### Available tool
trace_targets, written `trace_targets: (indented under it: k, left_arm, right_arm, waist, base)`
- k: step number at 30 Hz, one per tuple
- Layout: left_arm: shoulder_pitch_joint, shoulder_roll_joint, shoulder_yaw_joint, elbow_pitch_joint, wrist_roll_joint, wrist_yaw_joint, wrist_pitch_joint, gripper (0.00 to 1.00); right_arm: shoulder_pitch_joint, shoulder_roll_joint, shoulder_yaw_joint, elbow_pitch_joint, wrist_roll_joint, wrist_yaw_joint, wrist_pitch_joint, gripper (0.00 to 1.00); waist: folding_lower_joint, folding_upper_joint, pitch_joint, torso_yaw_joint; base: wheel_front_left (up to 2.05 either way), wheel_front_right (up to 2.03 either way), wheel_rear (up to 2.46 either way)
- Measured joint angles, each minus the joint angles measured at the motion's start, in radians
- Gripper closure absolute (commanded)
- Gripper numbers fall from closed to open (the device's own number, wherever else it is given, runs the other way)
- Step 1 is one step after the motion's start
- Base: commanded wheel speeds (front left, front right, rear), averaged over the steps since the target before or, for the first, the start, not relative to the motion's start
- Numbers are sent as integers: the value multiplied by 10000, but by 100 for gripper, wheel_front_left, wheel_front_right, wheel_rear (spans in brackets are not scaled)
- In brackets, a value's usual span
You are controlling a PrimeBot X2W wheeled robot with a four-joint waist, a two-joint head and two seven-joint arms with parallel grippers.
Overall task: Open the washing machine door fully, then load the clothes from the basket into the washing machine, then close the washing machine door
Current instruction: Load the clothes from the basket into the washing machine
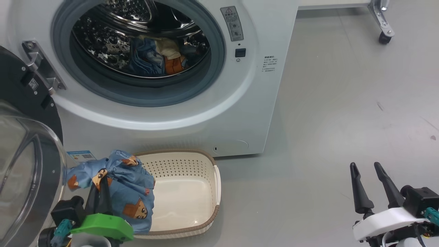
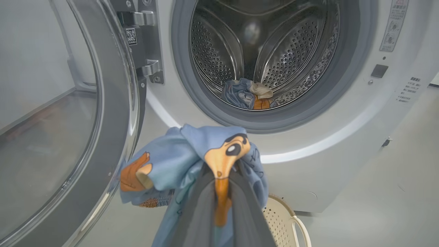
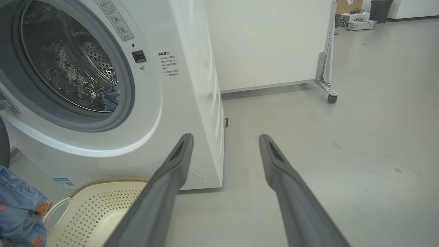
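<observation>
Fingers (image 2: 200,212) of the left gripper (image 2: 221,175) pressed together, clamped on a fold of one light-blue printed garment (image 2: 178,154). Orange-brown cartoon face sits right at the fingertips. Rest of the cloth bunches to the left and hangs down on both sides of the fingers.

Head view: held garment over the left end of the basket (image 1: 192,161), covering that end's rim. Whether its lower edge touches the basket, cannot tell.

Basket on the floor (image 1: 343,103), just in front of the washing machine (image 1: 205,113), below the opening. Blue sticker (image 1: 80,156) on the machine's front, low, beside the cloth.

Inside the drum (image 1: 113,37): more clothes (image 1: 154,55), blue pieces with a cream piece on top and a patch of orange, lying at the bottom.

Washing machine door (image 1: 20,85) swung open to the left on its metal hinge (image 1: 43,65), glass bowl bulging toward the camera.

Right gripper (image 1: 365,164) well apart from all this, low on the right over bare floor. Its fingers stand wide apart, holding nothing.

Far right, a frame leg on a caster wheel (image 1: 384,37).
</observation>
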Motion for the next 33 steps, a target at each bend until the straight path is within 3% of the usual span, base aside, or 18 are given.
trace_targets:
  k: [33]
  left_arm:
    - [1508,12,-639,-2209,-40,326,0,100]
  right_arm:
    - [481,-59,56,-190,0,0,0,0]
  waist:
    - [0,0,-908,313]
  base:
    - [0,0,0]
